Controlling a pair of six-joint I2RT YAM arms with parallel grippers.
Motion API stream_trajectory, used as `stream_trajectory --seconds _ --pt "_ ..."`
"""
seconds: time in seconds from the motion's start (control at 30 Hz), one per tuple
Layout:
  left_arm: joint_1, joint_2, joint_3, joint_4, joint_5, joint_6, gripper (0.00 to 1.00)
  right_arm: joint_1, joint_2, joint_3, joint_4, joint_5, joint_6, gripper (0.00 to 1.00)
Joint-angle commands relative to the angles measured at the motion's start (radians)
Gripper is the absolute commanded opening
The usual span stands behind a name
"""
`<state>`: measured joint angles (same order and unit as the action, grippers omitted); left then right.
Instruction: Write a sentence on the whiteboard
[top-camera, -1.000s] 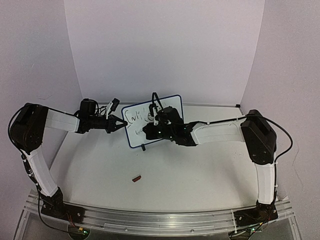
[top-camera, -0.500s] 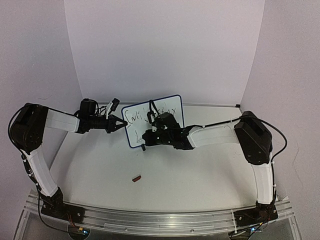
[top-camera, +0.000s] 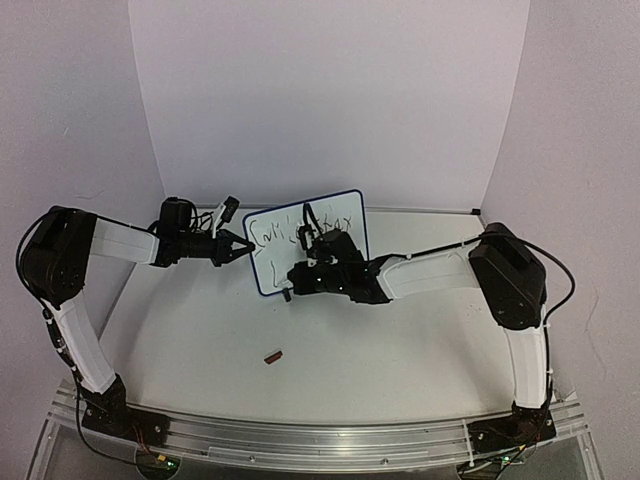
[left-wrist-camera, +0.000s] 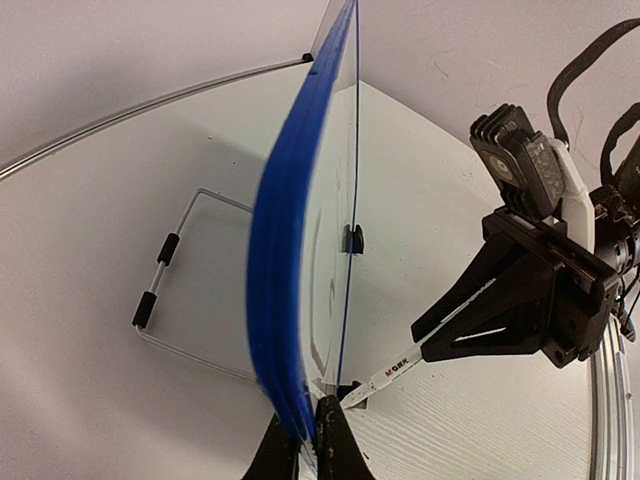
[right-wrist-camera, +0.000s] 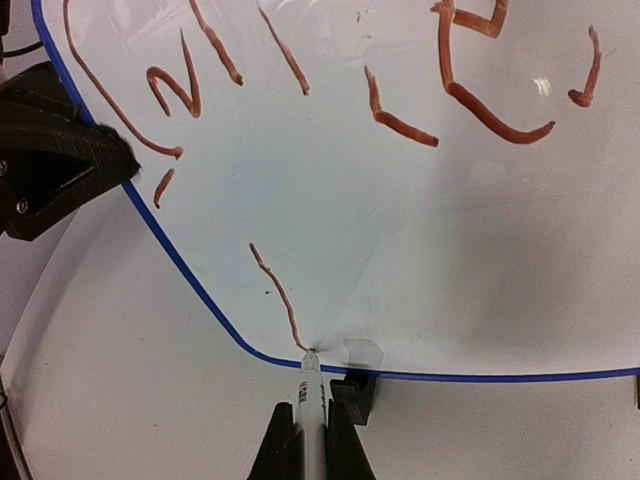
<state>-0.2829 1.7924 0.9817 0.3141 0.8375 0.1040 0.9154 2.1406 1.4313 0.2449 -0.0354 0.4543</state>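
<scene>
The whiteboard (top-camera: 262, 272) stands upright at the back middle of the table (top-camera: 400, 350). The left gripper (left-wrist-camera: 305, 445) is pinched on its blue frame edge. The sentence (top-camera: 272, 233) looks roughly half done: a top line is scrawled, and the second has one slanting stroke. The marker (right-wrist-camera: 311, 385), clamped in the right gripper (right-wrist-camera: 311, 432), has its tip on that stroke's lower end. The letters are illegible; the right arm hides part of them overhead. A small reddish piece (top-camera: 272, 355) lies unidentified.

Robotics lab test bench, white table (top-camera: 400, 345) boxed by plain white panels (top-camera: 330, 100); aluminium mounting rail (top-camera: 320, 437) along near edge
</scene>
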Motion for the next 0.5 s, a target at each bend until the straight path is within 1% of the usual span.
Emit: stream_trajectory --seconds 0.0,0.47 --pt "0.0 0.002 -0.006 -0.056 -0.094 0.062 0.0 -0.006 -0.076 -0.014 0.065 0.062 0.011 0.0" --pt "0.001 0.001 -0.007 -0.055 -0.092 0.06 0.0 -0.006 -0.09 -0.025 0.085 0.075 0.02 0.0"
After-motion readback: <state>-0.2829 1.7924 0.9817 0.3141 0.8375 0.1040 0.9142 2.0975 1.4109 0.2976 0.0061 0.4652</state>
